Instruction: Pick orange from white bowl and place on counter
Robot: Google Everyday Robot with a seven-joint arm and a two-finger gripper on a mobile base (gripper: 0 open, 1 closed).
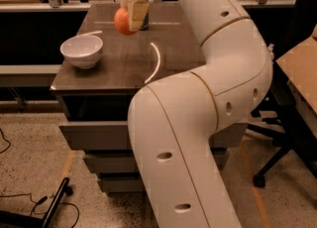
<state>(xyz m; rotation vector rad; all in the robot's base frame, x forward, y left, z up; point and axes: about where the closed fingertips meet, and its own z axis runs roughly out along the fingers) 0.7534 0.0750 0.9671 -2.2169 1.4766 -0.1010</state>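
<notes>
Gripper (pixel 130 20) is over the middle of the counter (pixel 124 66), fingers clamped on the orange (pixel 122 22), which hangs clear of the top. White bowl (pixel 81 51) sits empty to the left and nearer. Pick looks done. Left to do: lower, set the orange on the counter, release.

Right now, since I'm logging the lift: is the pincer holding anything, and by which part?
The pincer, up above the counter, holds the orange by its sides.
</notes>
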